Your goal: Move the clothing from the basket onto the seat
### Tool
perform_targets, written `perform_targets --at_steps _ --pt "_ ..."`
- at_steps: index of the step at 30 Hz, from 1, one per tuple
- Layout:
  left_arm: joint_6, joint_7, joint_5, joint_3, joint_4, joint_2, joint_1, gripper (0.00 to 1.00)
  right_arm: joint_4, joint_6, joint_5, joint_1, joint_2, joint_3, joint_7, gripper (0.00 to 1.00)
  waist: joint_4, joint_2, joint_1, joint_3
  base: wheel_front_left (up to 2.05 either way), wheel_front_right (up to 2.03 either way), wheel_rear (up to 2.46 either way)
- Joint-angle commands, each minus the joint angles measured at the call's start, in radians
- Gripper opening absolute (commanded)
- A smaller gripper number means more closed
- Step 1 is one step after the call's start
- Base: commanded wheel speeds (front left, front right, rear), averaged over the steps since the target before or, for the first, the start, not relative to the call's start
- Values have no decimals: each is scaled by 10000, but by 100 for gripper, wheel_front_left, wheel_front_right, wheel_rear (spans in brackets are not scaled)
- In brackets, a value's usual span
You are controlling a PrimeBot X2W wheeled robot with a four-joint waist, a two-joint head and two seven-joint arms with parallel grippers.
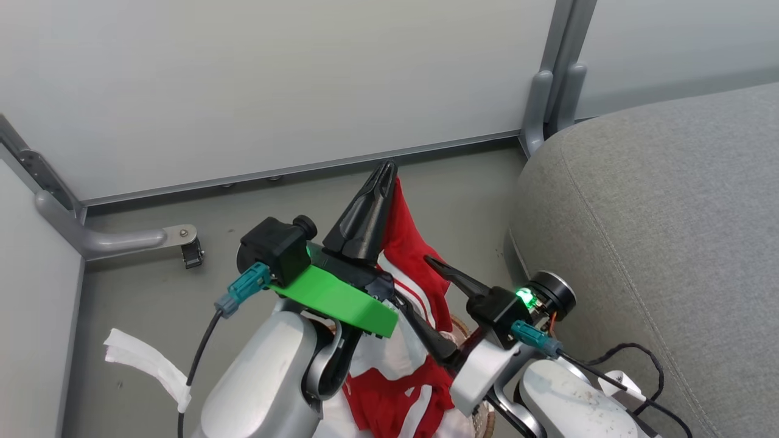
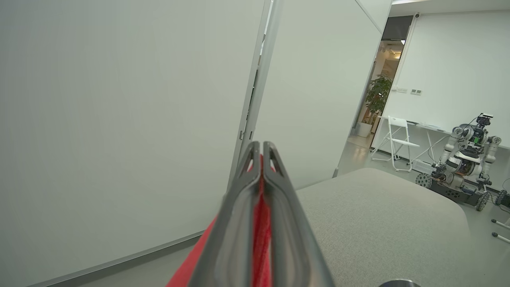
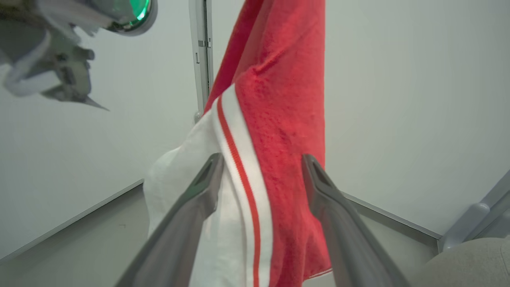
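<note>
My left gripper (image 1: pixel 386 167) is raised and shut on the clothing (image 1: pixel 408 243), a red garment with white striped trim that hangs down from its tips to the basket. In the left wrist view, red cloth (image 2: pixel 261 235) shows between the closed fingers of the left gripper (image 2: pixel 261 145). My right gripper (image 1: pixel 414 278) stands open lower down. In the right wrist view its fingers (image 3: pixel 263 159) straddle the hanging clothing (image 3: pixel 279 119) without pinching it. A piece of the basket's brown woven rim (image 1: pixel 461 328) peeks out beneath the arms. The grey seat (image 1: pixel 657 231) lies to the right, and its cushion (image 2: pixel 378 215) is ahead of the left gripper.
Pale partition walls stand close behind, with a metal foot and caster (image 1: pixel 182 243) on the floor at the left. A white strip of tape is stuck to my left arm's cable at the lower left. Far off are another robot (image 2: pixel 466 155) and a folding chair (image 2: pixel 398 139).
</note>
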Motion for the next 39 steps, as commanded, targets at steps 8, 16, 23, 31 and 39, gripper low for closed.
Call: perform_targets --at_steps 8,16,23,31,39 --pt "-47 -12 -283 -541 -165 41 -76 0 1062 -10 -494 -283 353 -255 -43 94 287 0 1 -113 0 0 0" --pt "-47 -12 -365 -762 -120 41 -33 0 1398 -10 15 -347 430 -182 -43 0 377 0 1 -115 0 0 0" --pt "-47 -10 -82 -430 17 38 35 47 1263 -10 305 -220 418 -223 -43 0 102 0 1 -3 0 0 0" --pt "-41 -10 566 -180 481 40 153 100 986 -10 557 -211 423 -418 -44 0 -1179 0 1 466 0 0 0" --pt "-41 -10 1144 -68 1066 51 197 100 669 -10 707 17 433 -820 -44 0 -3085 0 1 1024 0 0 0"
